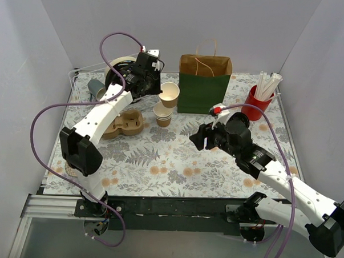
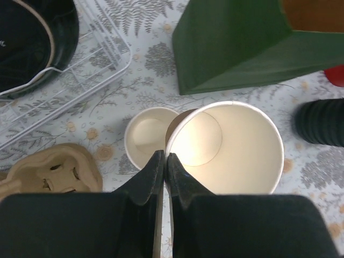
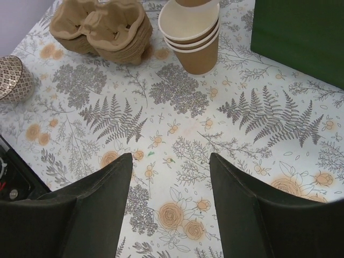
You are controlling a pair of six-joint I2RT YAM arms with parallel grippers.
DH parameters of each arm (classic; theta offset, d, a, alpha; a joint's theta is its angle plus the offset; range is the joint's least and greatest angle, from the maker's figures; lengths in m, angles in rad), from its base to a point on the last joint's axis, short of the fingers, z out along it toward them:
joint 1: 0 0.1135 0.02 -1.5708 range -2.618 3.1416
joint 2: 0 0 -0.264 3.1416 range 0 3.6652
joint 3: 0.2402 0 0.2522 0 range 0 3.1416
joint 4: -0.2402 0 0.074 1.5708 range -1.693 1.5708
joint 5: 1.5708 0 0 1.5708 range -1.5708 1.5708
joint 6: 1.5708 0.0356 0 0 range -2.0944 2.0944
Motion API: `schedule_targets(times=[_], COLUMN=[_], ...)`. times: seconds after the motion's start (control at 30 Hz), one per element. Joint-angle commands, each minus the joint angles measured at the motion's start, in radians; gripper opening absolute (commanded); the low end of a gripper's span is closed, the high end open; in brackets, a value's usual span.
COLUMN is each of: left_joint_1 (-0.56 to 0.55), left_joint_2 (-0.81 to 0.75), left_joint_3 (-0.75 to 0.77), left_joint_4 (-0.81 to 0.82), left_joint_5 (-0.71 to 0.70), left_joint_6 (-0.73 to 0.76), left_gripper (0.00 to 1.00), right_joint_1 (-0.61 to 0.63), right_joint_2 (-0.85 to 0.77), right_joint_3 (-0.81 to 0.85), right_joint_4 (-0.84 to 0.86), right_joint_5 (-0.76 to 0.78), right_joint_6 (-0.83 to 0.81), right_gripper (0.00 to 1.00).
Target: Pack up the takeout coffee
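No takeout coffee with a black lid shows in any view. My left gripper point(image 1: 160, 90) point(image 2: 165, 157) is shut, pinching the rim of a lidless tan paper cup point(image 1: 169, 94) point(image 2: 228, 148) with a white inside. That cup hangs tilted just above a stack of lidless cups point(image 1: 163, 115) point(image 2: 145, 137) point(image 3: 193, 35). Right of it stands the green paper bag point(image 1: 204, 87) point(image 2: 242, 48) point(image 3: 301, 37), its top open. My right gripper point(image 1: 202, 136) point(image 3: 171, 161) is open over the bare floral cloth in front of the bag, with nothing between its fingers.
A cardboard cup carrier point(image 1: 124, 124) point(image 2: 51, 172) point(image 3: 102, 24) lies left of the stack. A white wire rack point(image 2: 86, 70) holding a black plate point(image 1: 118, 69) sits at the back left, beside a grey cup point(image 1: 96, 89). A red cup of white straws point(image 1: 256, 103) stands right of the bag. A patterned bowl point(image 3: 11, 78) is near the left arm's base.
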Motion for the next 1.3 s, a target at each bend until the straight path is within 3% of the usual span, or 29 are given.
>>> schedule_targets(times=[0.0, 0.1, 0.23, 0.4, 0.6, 0.87, 1.03, 1.27], left_joint_1=[0.0, -0.003, -0.038, -0.15, -0.241, -0.267, -0.276, -0.279], left_joint_2=[-0.166, -0.277, -0.413, -0.573, -0.568, -0.47, -0.452, -0.438], left_joint_3=[-0.057, -0.15, -0.382, -0.65, -0.86, -0.909, -0.922, -0.922], left_joint_4=[-0.004, 0.016, 0.048, 0.178, 0.294, 0.367, 0.424, 0.421], left_joint_5=[0.212, 0.286, 0.326, 0.282, 0.175, 0.032, 0.035, 0.038], left_joint_6=[0.007, 0.004, -0.016, -0.076, -0.124, -0.11, -0.098, -0.09], left_gripper=[0.0, 0.0, 0.0, 0.0, 0.0, 0.0, 0.0, 0.15], right_joint_1=[0.002, 0.002, 0.002, 0.001, 0.001, 0.002, 0.002, 0.002], right_joint_2=[-0.087, -0.147, -0.223, -0.292, -0.296, -0.247, -0.232, -0.207], right_joint_3=[0.05, 0.058, 0.067, 0.069, 0.064, 0.047, 0.023, -0.004], right_joint_4=[-0.014, -0.067, -0.138, -0.213, -0.23, -0.224, -0.204, -0.176], right_joint_5=[-0.001, 0.034, 0.089, 0.172, 0.244, 0.295, 0.329, 0.368], right_joint_6=[0.006, 0.003, -0.011, -0.015, -0.007, -0.008, -0.008, -0.015], right_gripper=[0.67, 0.67, 0.67, 0.67, 0.67, 0.66, 0.66, 0.66])
